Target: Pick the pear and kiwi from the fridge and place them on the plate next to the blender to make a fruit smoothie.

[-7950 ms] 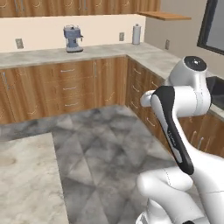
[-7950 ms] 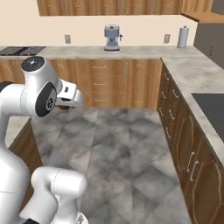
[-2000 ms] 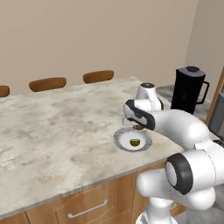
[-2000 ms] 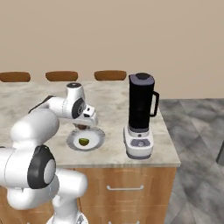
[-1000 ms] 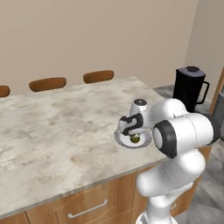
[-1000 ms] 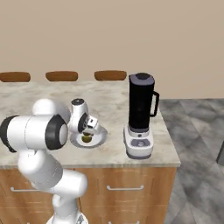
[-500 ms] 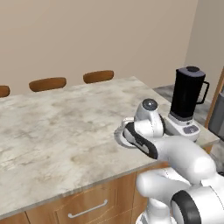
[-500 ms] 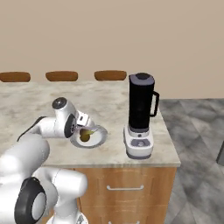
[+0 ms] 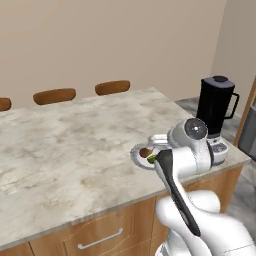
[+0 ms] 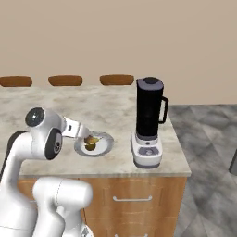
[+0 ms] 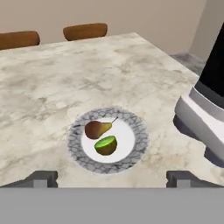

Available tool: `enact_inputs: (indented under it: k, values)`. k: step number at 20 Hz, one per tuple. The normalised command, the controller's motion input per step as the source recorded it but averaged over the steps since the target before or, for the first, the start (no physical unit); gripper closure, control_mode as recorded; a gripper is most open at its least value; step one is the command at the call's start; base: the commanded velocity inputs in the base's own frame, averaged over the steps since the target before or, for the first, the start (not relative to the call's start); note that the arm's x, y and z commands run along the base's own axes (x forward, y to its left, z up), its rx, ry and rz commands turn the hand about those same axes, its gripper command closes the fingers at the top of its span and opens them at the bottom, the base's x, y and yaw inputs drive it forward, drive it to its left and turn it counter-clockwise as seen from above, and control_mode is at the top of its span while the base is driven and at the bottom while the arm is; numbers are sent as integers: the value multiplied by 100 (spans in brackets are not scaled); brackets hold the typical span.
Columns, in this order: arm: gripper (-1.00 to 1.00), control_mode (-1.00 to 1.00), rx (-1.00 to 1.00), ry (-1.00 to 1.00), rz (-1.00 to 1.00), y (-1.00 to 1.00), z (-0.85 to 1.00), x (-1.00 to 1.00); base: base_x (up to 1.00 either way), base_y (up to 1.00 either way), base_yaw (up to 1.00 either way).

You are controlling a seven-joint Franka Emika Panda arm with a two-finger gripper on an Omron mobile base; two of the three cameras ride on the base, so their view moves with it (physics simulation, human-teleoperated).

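Note:
The round pale plate [image 11: 131, 154] lies on the marble island just left of the blender [image 11: 205, 109]. On it rest two fruits side by side: the green kiwi half and the brown pear. My gripper [image 11: 111, 178] hangs open above the plate's near edge, fingers wide apart, holding nothing and clear of both fruits. From the left base view the plate [image 9: 135, 152] with kiwi [image 9: 144, 152] and pear [image 9: 151, 159] peeps out beside my hand; from the right the plate [image 10: 106, 144] sits in front of my gripper [image 10: 86, 134], left of the blender [image 10: 148, 115]. The fridge is out of view.
Brown chair backs [image 9: 112, 87] line the island's far side. The counter's front edge [image 10: 120, 175] runs just below the plate, with wooden drawers [image 10: 132, 199] beneath. Bare marble [image 9: 60, 140] stretches left of the plate.
My gripper has opened and let the kiwi go onto the plate beside the pear, then drawn back and up from the plate.

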Motion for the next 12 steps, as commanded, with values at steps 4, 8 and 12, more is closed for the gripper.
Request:
enact_inputs:
  k: [4,8,12]
  values:
    - [-100,-100,-10,-22,1,0,100,-100,0,0,0]
    - [-100,-100,-9,-21,1,0,100,-100,0,0,0]
    - [-100,-100,-5,-53,-1,-2,88,-99,0,0,0]
